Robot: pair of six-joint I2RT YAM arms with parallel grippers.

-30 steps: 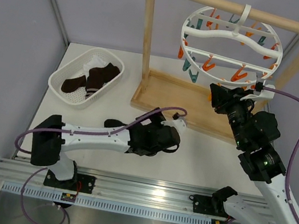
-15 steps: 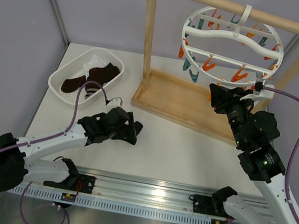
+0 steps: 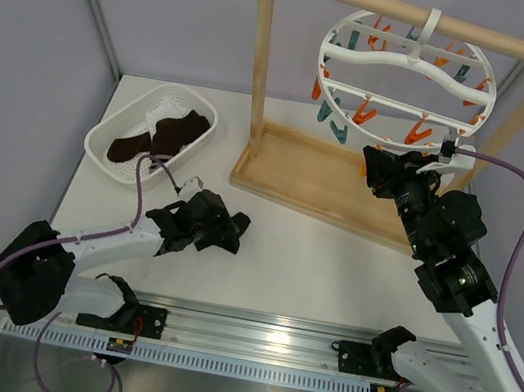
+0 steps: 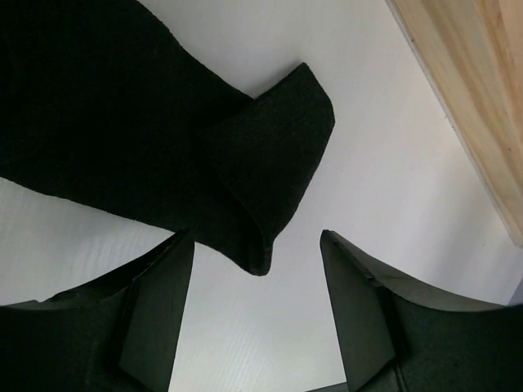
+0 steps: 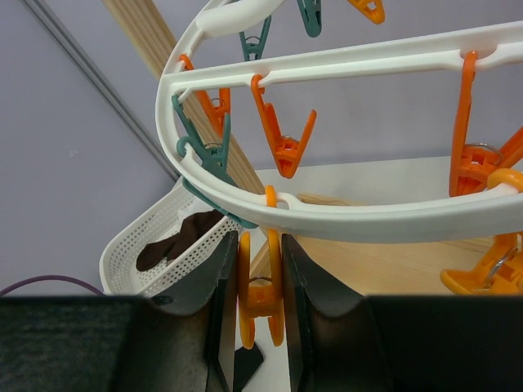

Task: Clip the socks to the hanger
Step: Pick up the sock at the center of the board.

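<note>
A black sock (image 4: pixel 155 122) lies flat on the white table, its folded tip reaching between the fingers of my left gripper (image 4: pixel 255 245). That gripper (image 3: pixel 227 232) hovers low over the sock with its jaws open, and a gap shows on both sides of the fabric. The hanger (image 3: pixel 408 63), a white ring with orange and teal clips, hangs from the wooden stand's top bar. Just under the ring's near rim (image 5: pixel 327 217), my right gripper (image 5: pixel 260 304) is shut on a dangling orange clip (image 5: pixel 261 290). From above, that right gripper (image 3: pixel 377 166) sits below the ring's front edge.
A white mesh basket (image 3: pixel 110 136) at the back left holds more socks (image 3: pixel 174 132), dark brown and striped; the basket (image 5: pixel 155 255) also shows in the right wrist view. The wooden stand's base (image 3: pixel 309 172) lies between the arms, with upright posts at both ends.
My left arm has swung back from the table's middle to the left and come down over the black sock, and its jaws have narrowed. The right gripper has kept its hold on the clip.
</note>
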